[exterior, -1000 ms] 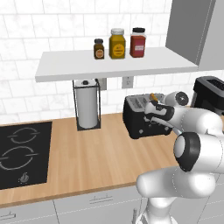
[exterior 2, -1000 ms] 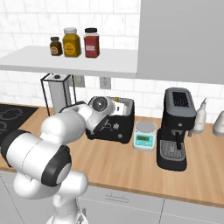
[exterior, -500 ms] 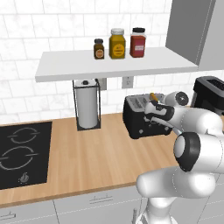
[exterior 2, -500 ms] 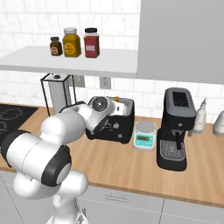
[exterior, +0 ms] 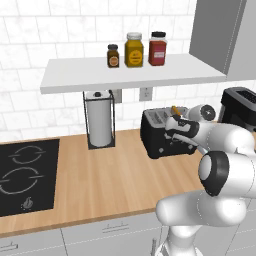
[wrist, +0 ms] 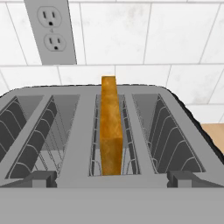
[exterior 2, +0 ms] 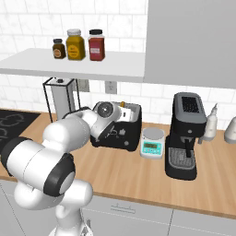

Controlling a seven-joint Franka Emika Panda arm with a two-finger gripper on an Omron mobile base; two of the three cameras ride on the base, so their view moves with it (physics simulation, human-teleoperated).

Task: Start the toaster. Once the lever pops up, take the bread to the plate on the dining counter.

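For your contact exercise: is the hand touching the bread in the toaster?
Apart. In the hand view the bread stands upright in the toaster slot, with the fingertips low at either side, clear of it.

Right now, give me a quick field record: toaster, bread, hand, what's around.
toaster: black, on the wooden worktop, below the shelf; point
bread: standing on edge in the middle slot, top poking out above it
hand: at the toaster's front, open, holding nothing
left of toaster: paper towel holder, cooktop
right of toaster: scale, coffee machine
shelf: three jars
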